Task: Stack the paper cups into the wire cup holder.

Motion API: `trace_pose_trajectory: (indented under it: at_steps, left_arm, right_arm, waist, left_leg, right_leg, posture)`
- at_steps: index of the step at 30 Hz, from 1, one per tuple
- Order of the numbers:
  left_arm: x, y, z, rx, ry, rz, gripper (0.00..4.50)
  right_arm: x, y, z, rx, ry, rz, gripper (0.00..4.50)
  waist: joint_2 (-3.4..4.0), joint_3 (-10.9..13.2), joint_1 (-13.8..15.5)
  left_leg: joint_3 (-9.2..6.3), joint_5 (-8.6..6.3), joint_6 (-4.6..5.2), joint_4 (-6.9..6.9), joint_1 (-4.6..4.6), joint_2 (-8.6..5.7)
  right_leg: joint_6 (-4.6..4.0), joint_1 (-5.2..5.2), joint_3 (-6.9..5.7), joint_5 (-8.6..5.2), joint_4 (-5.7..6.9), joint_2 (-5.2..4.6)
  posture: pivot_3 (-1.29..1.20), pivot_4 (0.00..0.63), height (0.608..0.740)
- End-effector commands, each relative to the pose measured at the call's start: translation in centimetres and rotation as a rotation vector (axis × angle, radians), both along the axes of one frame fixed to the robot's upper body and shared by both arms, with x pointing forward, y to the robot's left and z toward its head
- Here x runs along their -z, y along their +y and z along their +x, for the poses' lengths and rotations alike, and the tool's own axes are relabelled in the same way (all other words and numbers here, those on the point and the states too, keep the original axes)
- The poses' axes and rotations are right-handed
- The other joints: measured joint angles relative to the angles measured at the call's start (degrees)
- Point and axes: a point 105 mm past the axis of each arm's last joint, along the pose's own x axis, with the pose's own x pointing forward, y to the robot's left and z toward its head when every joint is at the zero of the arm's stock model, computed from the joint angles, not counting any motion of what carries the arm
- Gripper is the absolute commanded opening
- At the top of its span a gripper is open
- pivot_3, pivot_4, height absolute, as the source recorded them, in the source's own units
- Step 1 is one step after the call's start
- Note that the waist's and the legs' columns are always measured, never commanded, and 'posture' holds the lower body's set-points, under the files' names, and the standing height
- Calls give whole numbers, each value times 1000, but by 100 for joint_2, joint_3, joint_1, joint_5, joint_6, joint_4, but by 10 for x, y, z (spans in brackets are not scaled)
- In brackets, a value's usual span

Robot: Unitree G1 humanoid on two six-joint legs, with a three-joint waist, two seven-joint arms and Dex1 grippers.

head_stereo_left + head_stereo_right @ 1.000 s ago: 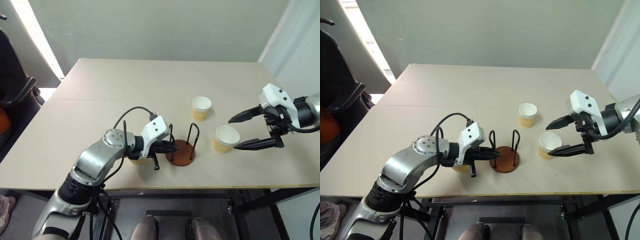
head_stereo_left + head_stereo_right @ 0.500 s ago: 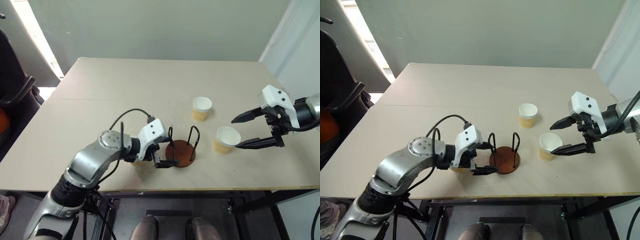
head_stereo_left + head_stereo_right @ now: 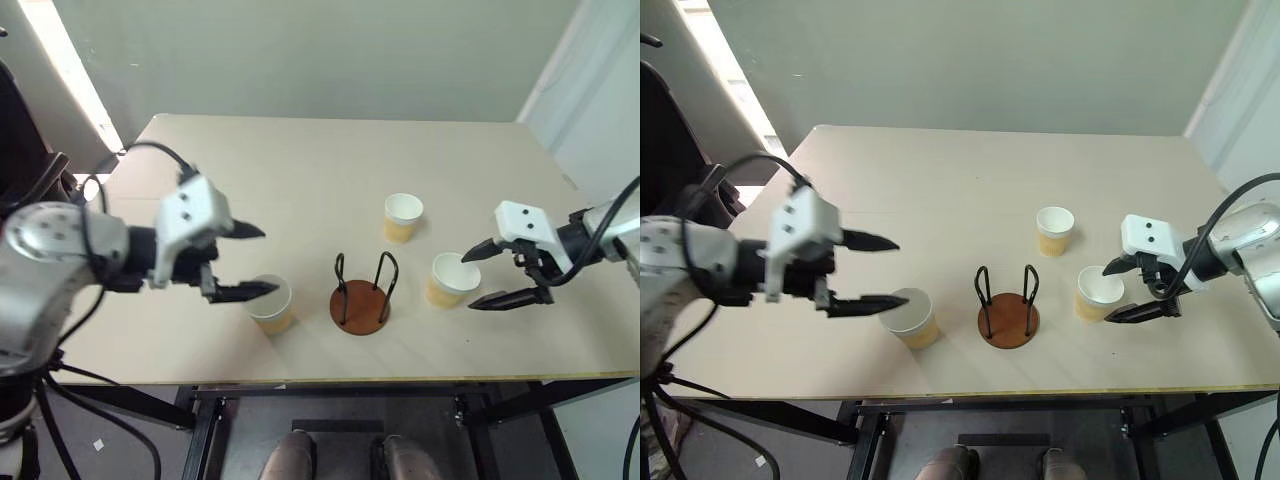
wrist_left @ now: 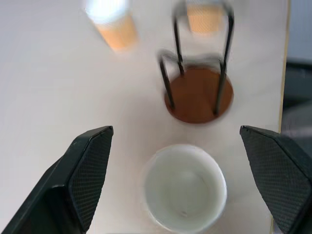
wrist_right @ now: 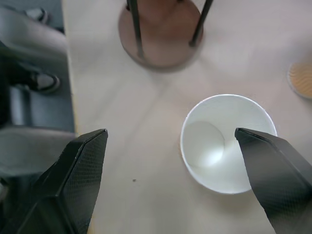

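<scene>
Three tan paper cups with white insides stand upright on the table. One cup (image 3: 271,303) is left of the wire cup holder (image 3: 361,300), one (image 3: 453,278) is right of it, and one (image 3: 403,217) is farther back. The holder, a reddish-brown disc with two black wire loops, is empty. My left gripper (image 3: 268,260) hangs open above and just left of the left cup (image 4: 185,187), holding nothing. My right gripper (image 3: 470,280) is open at the right cup (image 5: 226,141), its fingertips at either side of the cup's right edge.
The beige table (image 3: 300,170) has free room at the back and left. Its front edge runs close in front of the holder (image 4: 197,92) and the left cup. A dark chair (image 3: 680,190) stands off the table's left side.
My left gripper has opened and risen up and to the left away from the holder. My right gripper has sunk a little toward the right cup.
</scene>
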Motion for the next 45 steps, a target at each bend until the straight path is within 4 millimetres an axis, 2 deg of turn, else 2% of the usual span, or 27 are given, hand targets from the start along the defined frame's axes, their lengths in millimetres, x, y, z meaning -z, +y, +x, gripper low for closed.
trace_pose_trajectory:
  at_steps: [1, 4, 12, 15, 25, 26, 28, 30, 34, 38, 41, 45]
  left_arm:
    - [-21, -12, -20, 109, -47, -40, 4461]
    - [-25, -17, -34, 173, -27, -54, 4461]
    - [-20, -17, -40, 171, 7, -58, 4461]
    - [-20, -16, -40, 162, 9, -55, 4500]
    - [-19, -13, -38, 132, 5, -51, 4500]
    - [-19, -13, -37, 130, 3, -51, 4500]
    - [-19, -13, -37, 128, 1, -51, 4500]
    - [-17, -13, -35, 120, 3, -53, 4500]
    - [-15, -13, -33, 118, 5, -54, 4500]
    - [-13, -15, -31, 115, 7, -52, 4500]
    - [-11, -16, -30, 119, 8, -54, 4500]
    - [-8, -16, -30, 113, 19, -45, 4500]
  right_arm:
    - [2, 2, 2, -6, -36, -25, 4361]
    - [11, 3, 5, -1, -41, -48, 4361]
    - [27, 9, 14, 7, -53, -66, 4361]
    - [31, 11, 15, 0, -56, -75, 3771]
    - [29, 12, 15, -28, -56, -83, 295]
    - [27, 12, 15, -33, -58, -84, 30]
    - [25, 12, 14, -43, -65, -90, 30]
    - [-3, 22, 8, -110, -79, -17, 30]
    - [-72, 47, -11, -290, -120, 174, 30]
    - [-119, 69, -20, -440, -227, 247, 30]
    - [-127, 85, -25, -543, -240, 241, 30]
    - [-111, 100, -17, -606, -234, 177, 30]
  waist:
    - [0, 0, 1]
    - [0, 0, -7]
    - [1, 0, -27]
    - [1, 1, -27]
    - [2, 1, -28]
    - [2, 1, -28]
    - [2, 1, -28]
    - [7, 4, -31]
    - [22, 13, -58]
    - [18, 11, -82]
    - [17, 10, -80]
    - [17, 10, -87]
  left_leg:
    - [0, -2, -1, 0, 0, -1]
    - [0, -13, -8, 0, 1, 0]
    - [0, -27, -21, -2, 7, 7]
    - [0, -27, -20, -1, 7, 7]
    - [0, -32, -29, -1, 7, 7]
    - [0, -33, -30, -1, 7, 7]
    - [0, -33, -31, -1, 6, 7]
    - [0, -34, -33, -1, 6, 7]
    - [4, -26, -38, -5, -14, 4]
    - [1, -15, -51, -41, -2, 8]
    - [-2, -12, -54, -66, 6, 12]
    - [-4, -6, -68, -77, 8, 16]
  right_leg:
    - [0, 0, 0, 0, 0, -2]
    - [-1, -2, -1, 0, 2, -2]
    - [-8, -9, -4, -8, 24, 0]
    - [-9, -9, -4, -8, 25, 0]
    - [-20, -11, -5, -14, 28, 0]
    - [-20, -11, -5, -14, 28, 0]
    - [-20, -11, -4, -15, 27, 0]
    - [-20, -11, -4, -15, 27, 0]
    - [-22, -38, 0, -16, 34, 2]
    - [-46, -43, -1, -35, 34, 10]
    - [-54, -44, -5, -49, 37, 10]
    - [-64, -49, -10, -59, 44, 10]
  posture:
    - [0, 150, 740]
    - [0, 150, 740]
    - [0, 150, 740]
    - [0, 150, 740]
    - [0, 150, 740]
    - [0, 150, 740]
    - [0, 150, 740]
    - [0, 150, 740]
    - [0, 150, 740]
    - [0, 150, 740]
    - [0, 150, 740]
    - [0, 150, 740]
